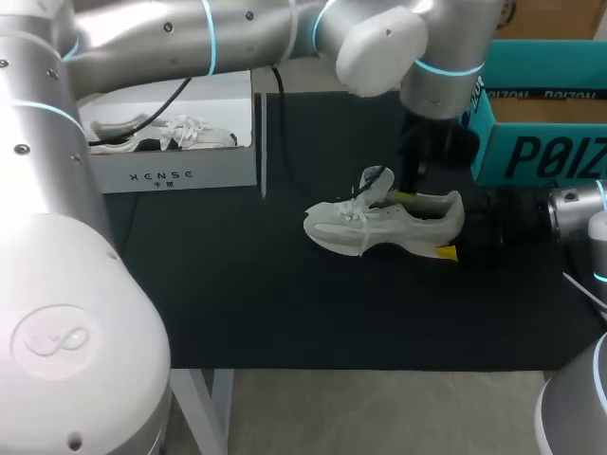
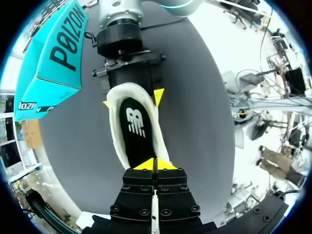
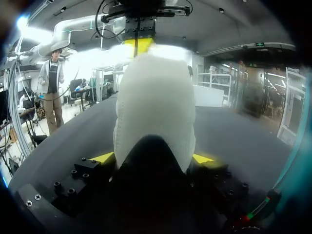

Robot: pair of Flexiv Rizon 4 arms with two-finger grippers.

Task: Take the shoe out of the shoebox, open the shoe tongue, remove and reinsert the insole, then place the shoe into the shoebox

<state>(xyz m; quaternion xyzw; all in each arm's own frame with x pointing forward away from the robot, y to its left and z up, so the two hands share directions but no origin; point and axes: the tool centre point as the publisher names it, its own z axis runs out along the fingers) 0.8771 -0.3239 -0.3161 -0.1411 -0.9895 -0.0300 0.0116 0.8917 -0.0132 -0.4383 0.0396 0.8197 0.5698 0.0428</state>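
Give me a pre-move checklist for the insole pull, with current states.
1. Right tool clamped on the heel of the shoe: ok, a finger on each side.
2. Shoe sitting sole-down on the black mat: ok.
3. Tongue lifted clear of the opening: ok.
4. Insole exposed inside the opening: ok.
5. Left tool gripping the insole: cannot tell. Its tips meet at the insole's front end, but nothing shows between them.
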